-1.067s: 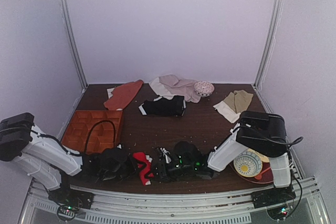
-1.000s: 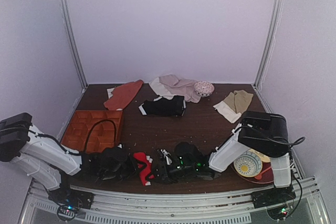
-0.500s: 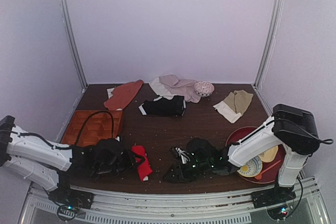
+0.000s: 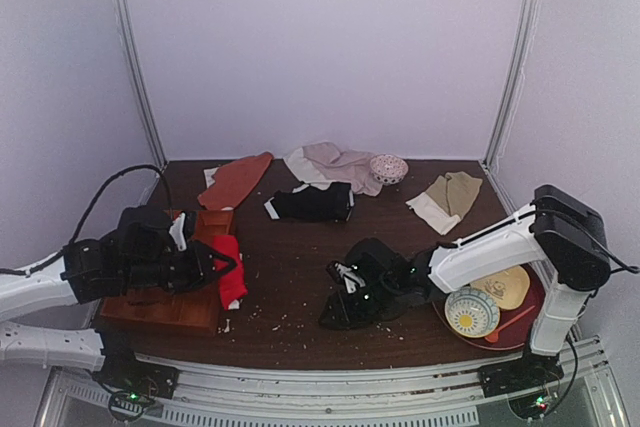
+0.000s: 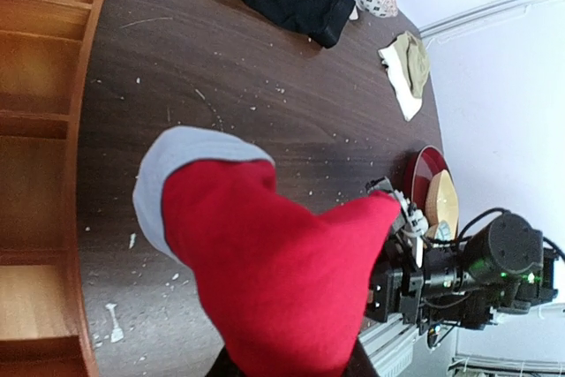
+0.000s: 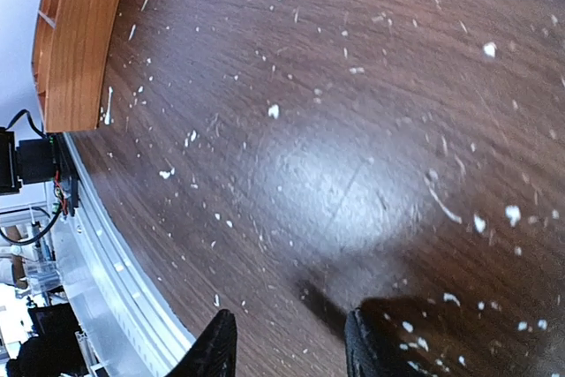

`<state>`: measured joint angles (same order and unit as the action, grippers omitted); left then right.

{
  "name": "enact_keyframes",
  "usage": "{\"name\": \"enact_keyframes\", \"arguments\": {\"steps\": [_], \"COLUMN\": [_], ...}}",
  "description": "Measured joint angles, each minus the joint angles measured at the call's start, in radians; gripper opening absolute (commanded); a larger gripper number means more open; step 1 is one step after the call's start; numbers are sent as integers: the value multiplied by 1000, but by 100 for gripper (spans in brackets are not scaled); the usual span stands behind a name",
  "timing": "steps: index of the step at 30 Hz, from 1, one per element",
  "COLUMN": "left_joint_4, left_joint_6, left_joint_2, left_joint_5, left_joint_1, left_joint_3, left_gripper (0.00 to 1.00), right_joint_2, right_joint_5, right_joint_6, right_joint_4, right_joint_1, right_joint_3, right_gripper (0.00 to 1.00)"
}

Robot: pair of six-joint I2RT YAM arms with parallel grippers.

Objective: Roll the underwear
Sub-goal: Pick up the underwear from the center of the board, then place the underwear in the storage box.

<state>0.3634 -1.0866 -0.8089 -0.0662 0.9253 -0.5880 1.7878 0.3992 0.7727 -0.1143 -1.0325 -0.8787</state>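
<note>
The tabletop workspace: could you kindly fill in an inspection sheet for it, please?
Surface: dark brown wooden table, strewn with white crumbs.
Job's things: bright red fabric underwear, bunched, held above the table.
Clutter: orange wooden compartment tray; black fabric briefs; beige garment; patterned bowl; red plate.
Claws: left claw shut on the underwear; right claw open, empty, low over the table.
Cables: black cable arching over the left arm.
Surroundings: pale lilac walls; metal corner posts and front rail.
</note>
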Motion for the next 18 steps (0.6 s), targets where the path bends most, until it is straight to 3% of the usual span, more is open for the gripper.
{"name": "enact_keyframes", "arguments": {"steps": [9, 18], "left_joint_4": [328, 381], "left_joint_6": [237, 511], "left_joint_2": [-14, -161], "left_joint_5": [182, 375], "left_joint_1": [-128, -410], "left_joint_3": [-115, -135], "left_gripper": [0, 0], "right_joint_2": [62, 66], "right_joint_5": [9, 34], "right_joint_6": [-89, -125], "right_joint_4": [185, 258], "right_joint_1": [39, 67], "right_joint_3": [-154, -179], "right_gripper": [43, 43]}}
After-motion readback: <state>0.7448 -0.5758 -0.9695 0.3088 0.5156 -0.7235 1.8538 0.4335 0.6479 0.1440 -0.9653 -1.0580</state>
